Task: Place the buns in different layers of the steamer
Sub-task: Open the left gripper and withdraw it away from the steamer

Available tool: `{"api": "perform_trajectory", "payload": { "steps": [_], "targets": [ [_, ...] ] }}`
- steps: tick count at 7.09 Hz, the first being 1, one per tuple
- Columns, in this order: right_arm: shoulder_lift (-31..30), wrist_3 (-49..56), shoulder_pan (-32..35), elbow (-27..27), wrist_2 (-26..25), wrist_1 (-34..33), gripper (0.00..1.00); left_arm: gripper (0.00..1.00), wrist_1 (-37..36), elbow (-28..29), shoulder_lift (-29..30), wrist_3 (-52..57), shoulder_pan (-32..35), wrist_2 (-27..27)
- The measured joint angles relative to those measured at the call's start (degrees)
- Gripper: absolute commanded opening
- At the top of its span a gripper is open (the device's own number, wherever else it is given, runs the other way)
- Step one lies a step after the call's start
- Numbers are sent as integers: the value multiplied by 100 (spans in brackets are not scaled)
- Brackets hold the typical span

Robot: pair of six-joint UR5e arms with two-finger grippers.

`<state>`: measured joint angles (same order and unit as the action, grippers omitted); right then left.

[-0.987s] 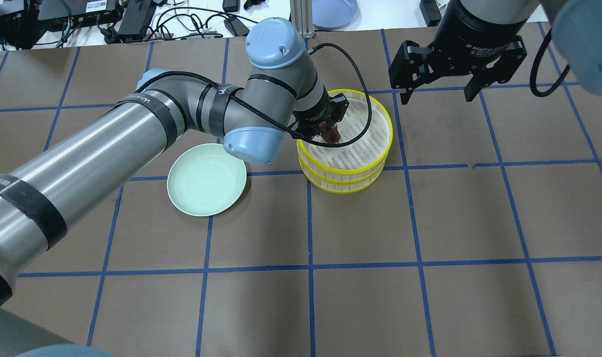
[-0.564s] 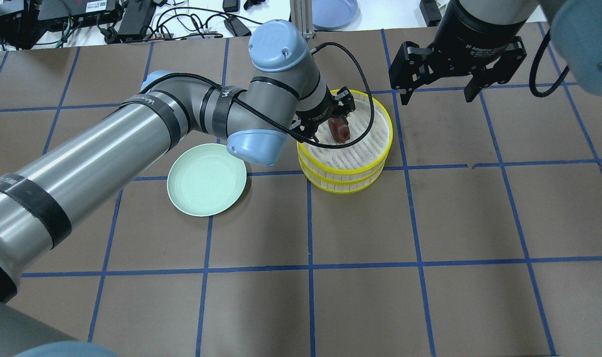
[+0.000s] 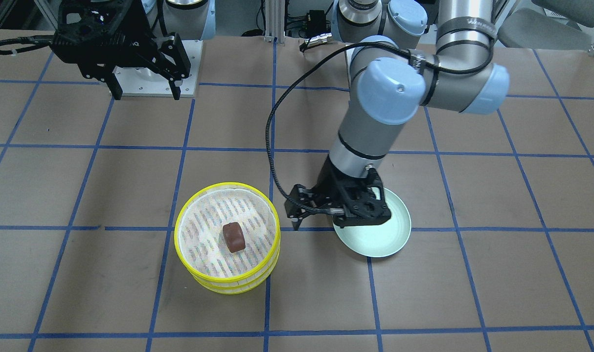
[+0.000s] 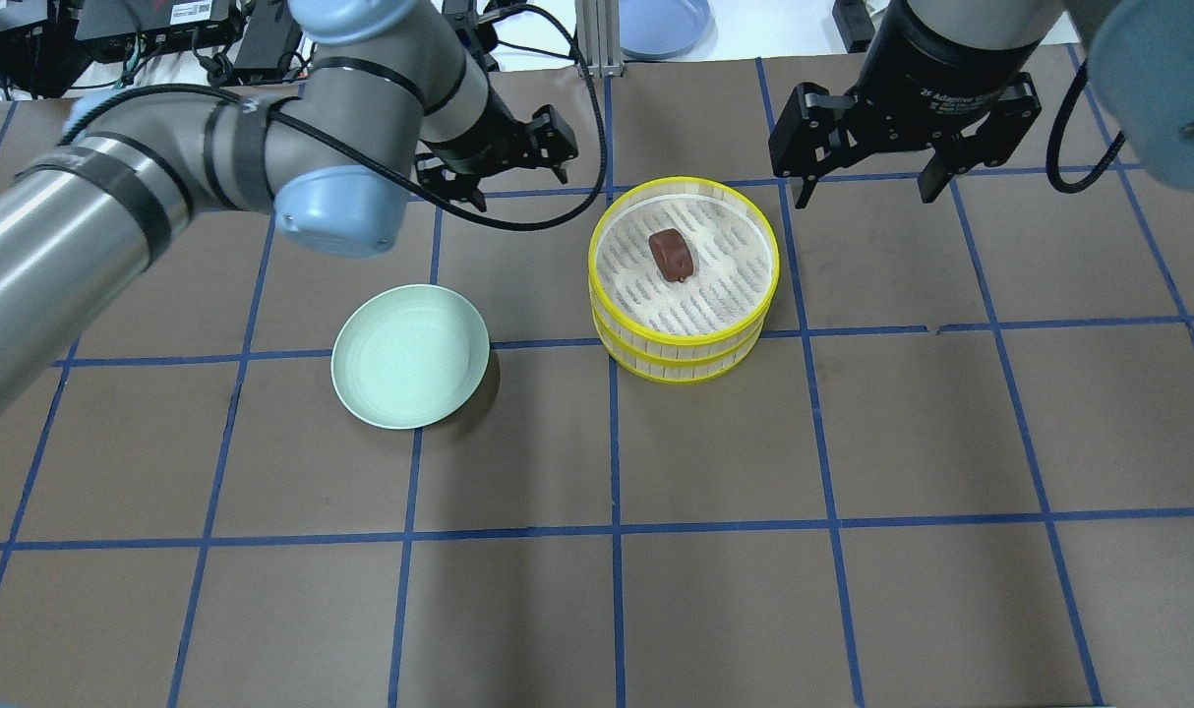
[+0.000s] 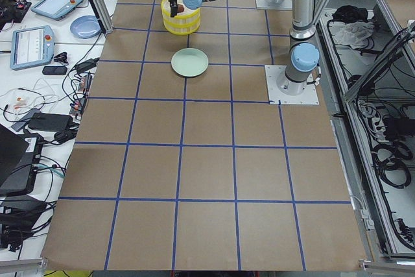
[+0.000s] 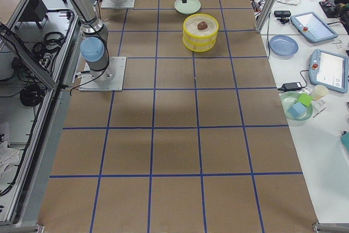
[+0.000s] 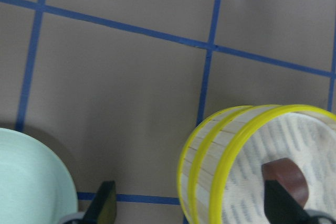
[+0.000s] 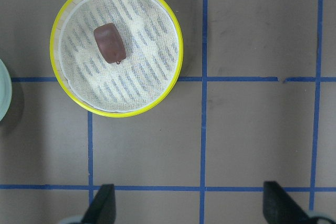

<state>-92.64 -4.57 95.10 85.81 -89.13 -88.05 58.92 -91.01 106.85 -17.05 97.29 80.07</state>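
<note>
Seen from overhead, the left gripper [image 4: 518, 183] is hanging above the bench [image 4: 715, 452] at 10 o'clock from the steamer, its jaws spread and carrying nothing. The pale green plate [image 4: 410, 356] is sitting at 8 o'clock from the stack. The two layers are standing one on the other. The dark brown bun [image 4: 672, 254] is lying on the mesh of the upper layer [image 4: 684, 181], just toward 10 o'clock of its centre, while the lower layer [image 4: 678, 368] is showing only its wall. The right gripper [image 4: 867, 193] is hovering at 2 o'clock, its jaws likewise spread and empty.

The bun is looking small, light and probably soft, with a smooth rounded skin. A gentle pinch across its short sides would likely suit it, since a hard squeeze could dent it.

The right wrist camera is looking straight down and giving the bun whole, its long axis running 11 to 5. The left wrist camera is catching the stack's side and both yellow rims, but only part of the bun. The cream-white bun is showing in no view, and no camera is seeing into the lower layer.
</note>
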Motion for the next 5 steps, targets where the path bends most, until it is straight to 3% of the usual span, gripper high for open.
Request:
{"api": "perform_trajectory", "payload": {
  "steps": [2,5],
  "targets": [
    [0,0,7,11,3,-13,100,100,1097,84,-559,1169,-734,61],
    [1,-4,11,25,10,-32,100,100,2800,681,-1343,1591,-974,591]
  ]
}}
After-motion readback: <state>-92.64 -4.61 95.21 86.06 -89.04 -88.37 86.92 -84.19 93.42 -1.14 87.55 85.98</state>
